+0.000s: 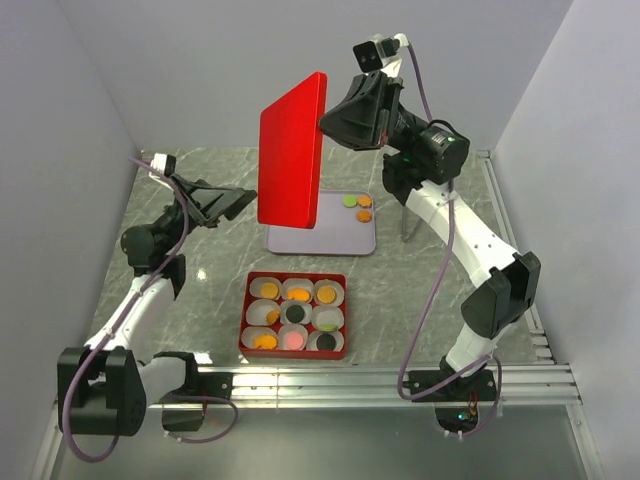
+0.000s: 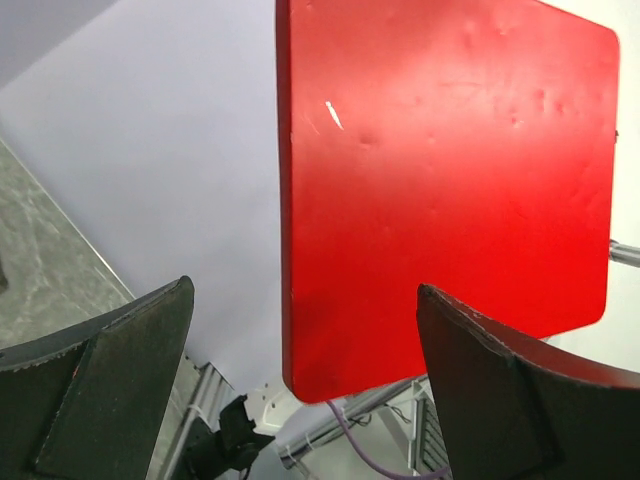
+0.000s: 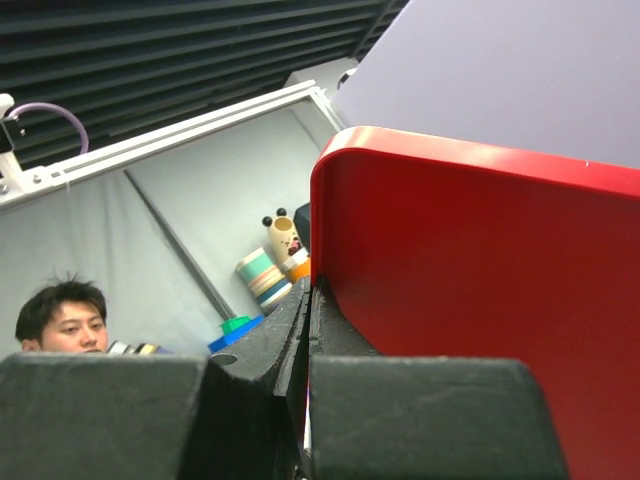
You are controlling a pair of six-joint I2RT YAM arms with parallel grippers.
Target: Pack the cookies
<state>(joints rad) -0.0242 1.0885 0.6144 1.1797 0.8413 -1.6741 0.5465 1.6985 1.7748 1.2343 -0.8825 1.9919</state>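
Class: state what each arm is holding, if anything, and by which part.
The right gripper is shut on the red lid, pinching one side edge and holding it upright in the air. The left gripper is open, holding nothing.

I am looking at a bright red lid (image 1: 292, 150), a red box (image 1: 295, 276), white cups (image 1: 255, 288), orange, green, pink and black cookies (image 1: 327, 295), and a grey marbled table (image 1: 420, 290).

Upright red lid (image 1: 292, 150) blocks passage at 3 o'clock of the left end effector (image 1: 238, 204). Red box (image 1: 294, 353) at 6 o'clock is accessible from above.
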